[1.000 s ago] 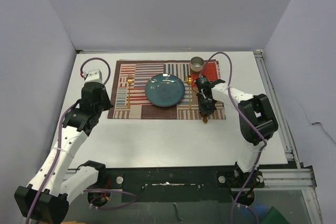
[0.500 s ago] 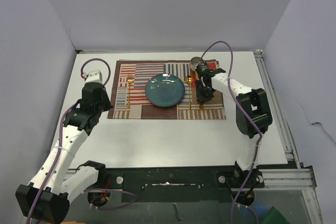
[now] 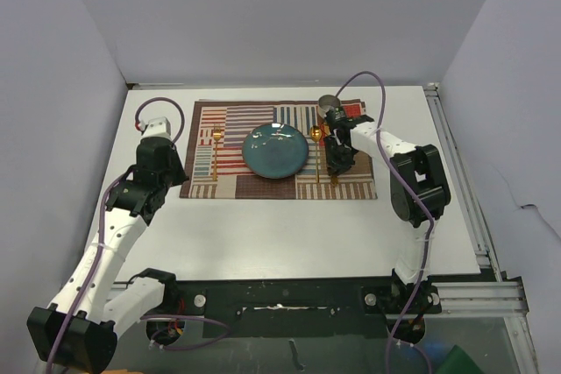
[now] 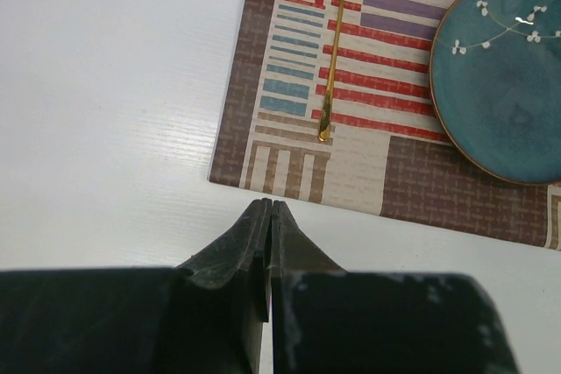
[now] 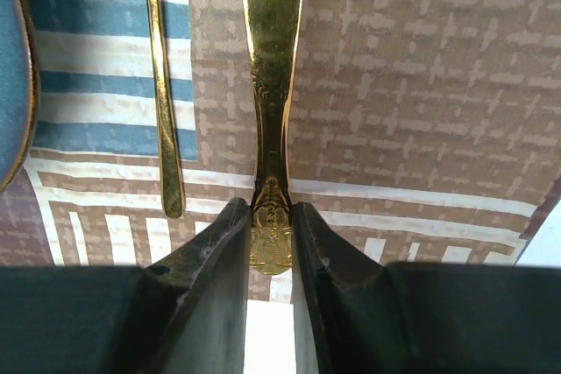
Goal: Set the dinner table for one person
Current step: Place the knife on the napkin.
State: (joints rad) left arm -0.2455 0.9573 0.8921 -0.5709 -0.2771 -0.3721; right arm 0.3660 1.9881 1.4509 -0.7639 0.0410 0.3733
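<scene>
The white dinner table (image 3: 263,234) carries a striped placemat (image 3: 237,120) with a teal plate (image 3: 275,150) at its centre. A gold fork (image 3: 215,151) lies left of the plate and shows in the left wrist view (image 4: 331,59). A thin gold spoon (image 3: 316,155) lies right of the plate (image 5: 163,85). My right gripper (image 3: 336,162) is shut on the broad ornate handle of a gold utensil (image 5: 271,129), low over the mat beside the spoon; its far end is out of view. My left gripper (image 4: 270,208) is shut and empty, over bare table at the mat's near-left corner.
A small grey cup (image 3: 329,105) stands at the mat's far right corner, just behind my right gripper. Aluminium rails (image 3: 456,164) run along the table's right edge. Grey walls close the left, back and right sides.
My right gripper has moved away from the near edge of the mat, toward the back and slightly left, carrying the gold utensil alongside the spoon. The left arm has not moved.
</scene>
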